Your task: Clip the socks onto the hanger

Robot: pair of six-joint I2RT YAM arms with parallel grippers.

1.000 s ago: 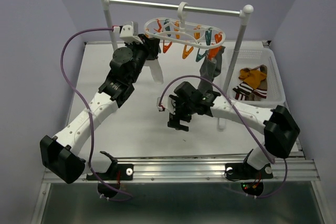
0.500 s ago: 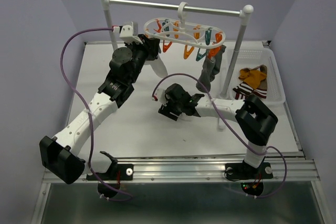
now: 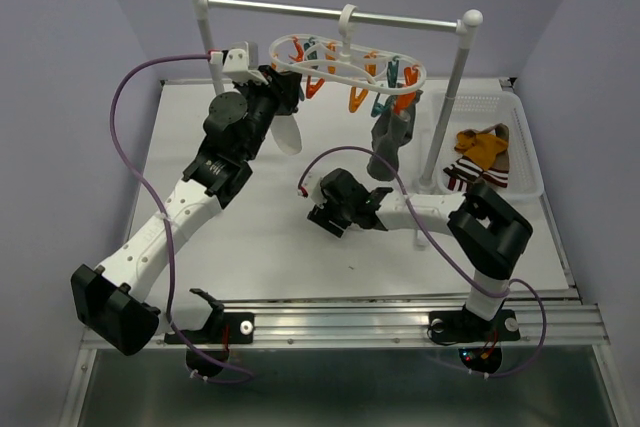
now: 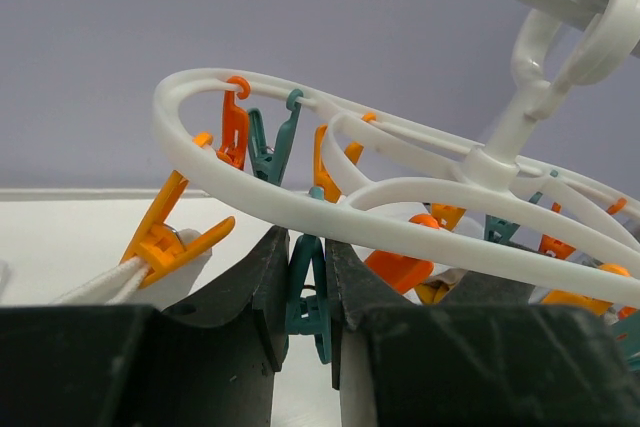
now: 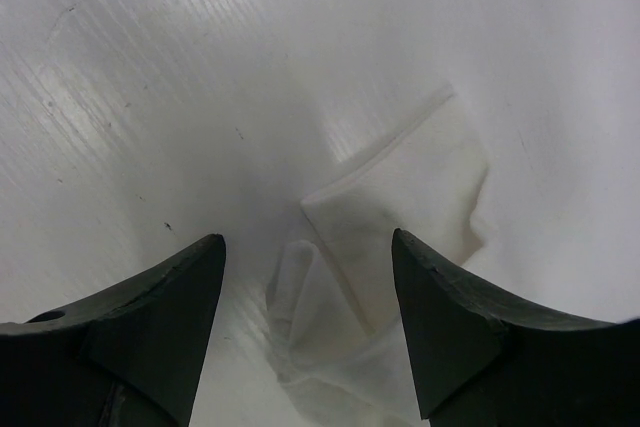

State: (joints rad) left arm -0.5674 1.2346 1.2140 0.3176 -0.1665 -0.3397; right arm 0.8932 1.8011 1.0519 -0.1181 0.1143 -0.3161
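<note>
The white oval hanger (image 3: 345,59) hangs by its hook from the rail. My left gripper (image 3: 292,89) is at its left end, shut on a teal clip (image 4: 308,292) under the ring (image 4: 400,197). Beside it, an orange clip (image 4: 170,237) holds a white sock (image 3: 287,134), also seen in the left wrist view (image 4: 95,285). A grey sock (image 3: 390,142) hangs from the right end. My right gripper (image 3: 335,205) points down at the table, open, with its jaws on either side of a crumpled white sock (image 5: 390,227). That sock is hidden in the top view.
A white perforated basket (image 3: 528,152) at the right holds a mustard sock (image 3: 483,147) and a brown striped sock (image 3: 465,172). The metal rail stand's posts (image 3: 452,97) rise behind my two arms, one behind each. The table edge rail (image 3: 340,319) runs along the front.
My right arm has folded its elbow inward and the gripper has dropped over the white sock on the table. My left gripper and the hanger have shifted slightly left.
</note>
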